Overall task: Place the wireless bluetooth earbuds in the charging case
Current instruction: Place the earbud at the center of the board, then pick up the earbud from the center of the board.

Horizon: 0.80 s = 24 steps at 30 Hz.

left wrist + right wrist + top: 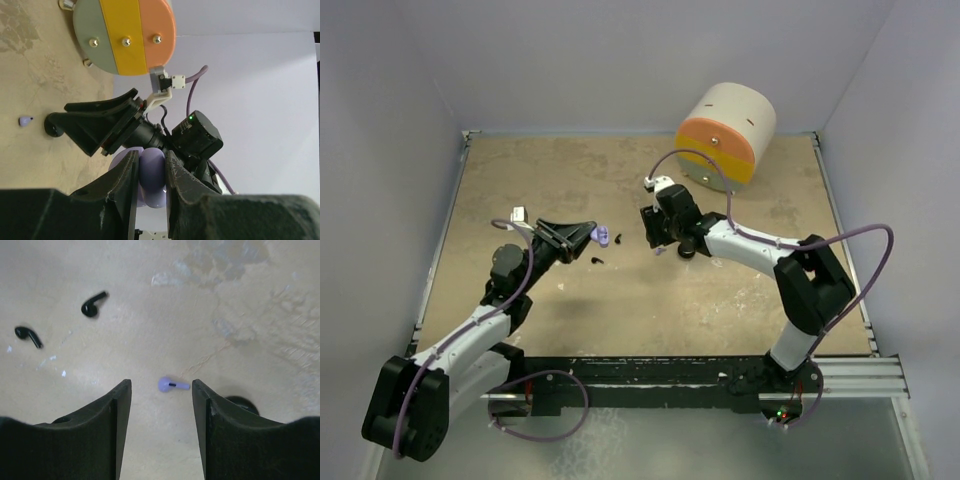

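Over tan tabletop (620,310), clamping lavender case (152,180) in left gripper (151,155), hovering right gripper (161,383), fingers apart, above lavender earbud (171,385); likely needing lowering, then closing.

Top external: high, rear, whole tabletop (620,320). Left wrist: low, sideways. Right wrist: close, downward. Wrists share lavender earbud (172,385).

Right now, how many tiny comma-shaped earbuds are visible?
3, right wrist view: black earbud, second black earbud left of it, lavender earbud between fingertips of the right gripper. Others may be hidden.
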Each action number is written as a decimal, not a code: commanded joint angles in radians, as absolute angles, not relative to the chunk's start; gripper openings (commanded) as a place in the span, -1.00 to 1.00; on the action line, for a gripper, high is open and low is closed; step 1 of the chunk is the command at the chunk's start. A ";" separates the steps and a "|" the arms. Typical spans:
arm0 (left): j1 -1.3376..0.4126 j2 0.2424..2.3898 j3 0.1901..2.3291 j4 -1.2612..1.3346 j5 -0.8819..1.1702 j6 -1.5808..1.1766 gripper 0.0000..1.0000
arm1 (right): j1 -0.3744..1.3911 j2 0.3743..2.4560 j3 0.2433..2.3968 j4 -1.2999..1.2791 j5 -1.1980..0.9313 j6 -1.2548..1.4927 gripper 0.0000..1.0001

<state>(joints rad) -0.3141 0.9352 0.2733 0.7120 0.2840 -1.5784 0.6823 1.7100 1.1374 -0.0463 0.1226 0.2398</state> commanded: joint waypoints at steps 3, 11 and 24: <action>-0.305 0.939 0.325 0.717 0.281 -1.557 -1.00 | 0.680 1.711 1.086 0.040 -0.015 0.282 0.13; -0.305 0.904 0.325 0.666 0.271 -1.540 -1.00 | 0.649 1.796 1.123 0.083 -0.107 0.282 0.17; -0.304 0.904 0.334 0.647 0.272 -1.528 -1.00 | 0.594 1.832 1.091 0.131 -0.201 0.278 0.21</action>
